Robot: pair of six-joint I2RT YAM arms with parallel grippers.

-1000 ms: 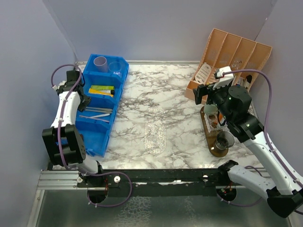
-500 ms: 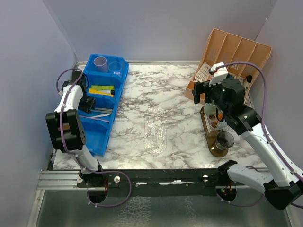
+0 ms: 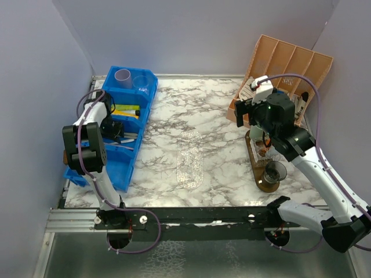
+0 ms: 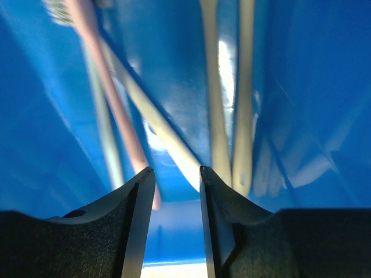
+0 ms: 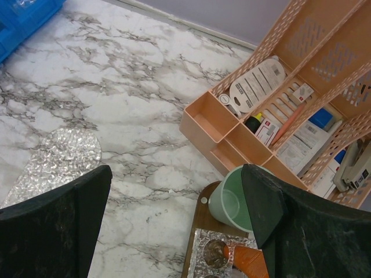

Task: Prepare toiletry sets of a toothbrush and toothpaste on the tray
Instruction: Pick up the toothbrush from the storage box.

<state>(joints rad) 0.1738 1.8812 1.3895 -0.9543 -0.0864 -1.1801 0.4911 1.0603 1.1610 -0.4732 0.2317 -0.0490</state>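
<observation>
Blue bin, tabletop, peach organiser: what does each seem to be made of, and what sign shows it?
Blue bin: likely glossy moulded plastic; bright glare inside. Tabletop: grey-veined marble look; stone or printed laminate, unclear. Peach organiser: probably matte plastic; perforated walls.

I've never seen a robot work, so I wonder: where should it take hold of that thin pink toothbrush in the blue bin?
Likely mid-handle, from straight above, fingers straddling its width: the pink toothbrush lies flat and slim in the blue bin, with a cream toothbrush close alongside.
</observation>
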